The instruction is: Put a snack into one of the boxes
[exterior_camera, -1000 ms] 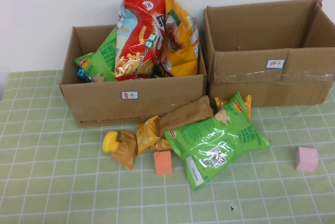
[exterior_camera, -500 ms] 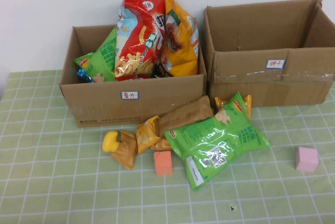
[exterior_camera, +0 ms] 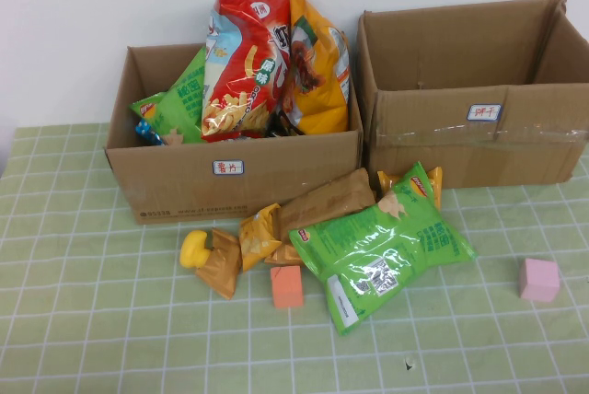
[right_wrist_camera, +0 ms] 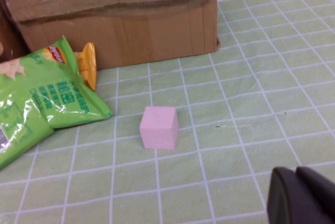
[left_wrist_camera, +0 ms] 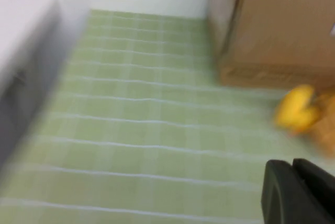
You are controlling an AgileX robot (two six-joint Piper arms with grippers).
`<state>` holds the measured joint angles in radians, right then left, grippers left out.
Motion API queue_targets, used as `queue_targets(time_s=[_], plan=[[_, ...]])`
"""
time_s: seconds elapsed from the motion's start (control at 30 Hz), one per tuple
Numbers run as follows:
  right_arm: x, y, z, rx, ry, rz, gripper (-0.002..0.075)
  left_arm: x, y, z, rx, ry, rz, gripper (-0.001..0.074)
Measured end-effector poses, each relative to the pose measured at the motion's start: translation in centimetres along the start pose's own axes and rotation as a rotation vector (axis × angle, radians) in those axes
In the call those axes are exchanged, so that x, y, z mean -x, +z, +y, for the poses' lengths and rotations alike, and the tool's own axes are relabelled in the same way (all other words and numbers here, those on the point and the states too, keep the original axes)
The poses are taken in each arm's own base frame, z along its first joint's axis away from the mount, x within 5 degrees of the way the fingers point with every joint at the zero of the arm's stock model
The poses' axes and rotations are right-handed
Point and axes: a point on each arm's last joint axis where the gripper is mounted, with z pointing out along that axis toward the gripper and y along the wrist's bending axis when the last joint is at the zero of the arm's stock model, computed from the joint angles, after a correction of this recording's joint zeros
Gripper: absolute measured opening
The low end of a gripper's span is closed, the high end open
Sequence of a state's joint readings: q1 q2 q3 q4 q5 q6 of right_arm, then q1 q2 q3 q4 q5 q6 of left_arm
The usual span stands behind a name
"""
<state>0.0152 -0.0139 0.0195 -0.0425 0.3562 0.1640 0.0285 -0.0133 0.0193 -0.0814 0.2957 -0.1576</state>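
Green checked cloth is covering the table I'm looking down on, against a white wall. Neither arm is showing in the high view. My left gripper is hanging well above the cloth, short of the left box; my right gripper is hovering well short of the pink cube. Both are shut.

My worry is the heap: the green chip bag is overlapping the brown packets, so a grab could be dragging a neighbour along. It is glossy, puffed and likely slippery. The left box is already looking overfilled with tall bags, so anything added may be sliding off; the wider taped box is looking roomier.
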Motion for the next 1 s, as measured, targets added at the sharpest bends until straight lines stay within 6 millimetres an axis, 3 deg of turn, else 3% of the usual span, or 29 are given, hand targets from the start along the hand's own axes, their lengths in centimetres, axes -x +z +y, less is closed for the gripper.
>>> queue_targets(time_s=[0.07,0.1,0.17,1.0], plan=[[0.0,0.0,0.0,0.000,0.000,0.000,-0.0002,0.2,0.0,-0.3,-0.039,-0.181,-0.017,-0.0003],[0.0,0.0,0.0,0.000,0.000,0.000,-0.0002,0.4,0.0,-0.6,-0.080,-0.360,-0.038,-0.0002],[0.0,0.0,0.0,-0.001,-0.001,0.000,-0.0002,0.6,-0.1,-0.9,-0.113,-0.495,-0.047,-0.0003],[0.0,0.0,0.0,-0.001,-0.001,0.000,-0.0002,2.8,-0.5,-0.5,-0.212,-1.004,-0.265,-0.0002]])
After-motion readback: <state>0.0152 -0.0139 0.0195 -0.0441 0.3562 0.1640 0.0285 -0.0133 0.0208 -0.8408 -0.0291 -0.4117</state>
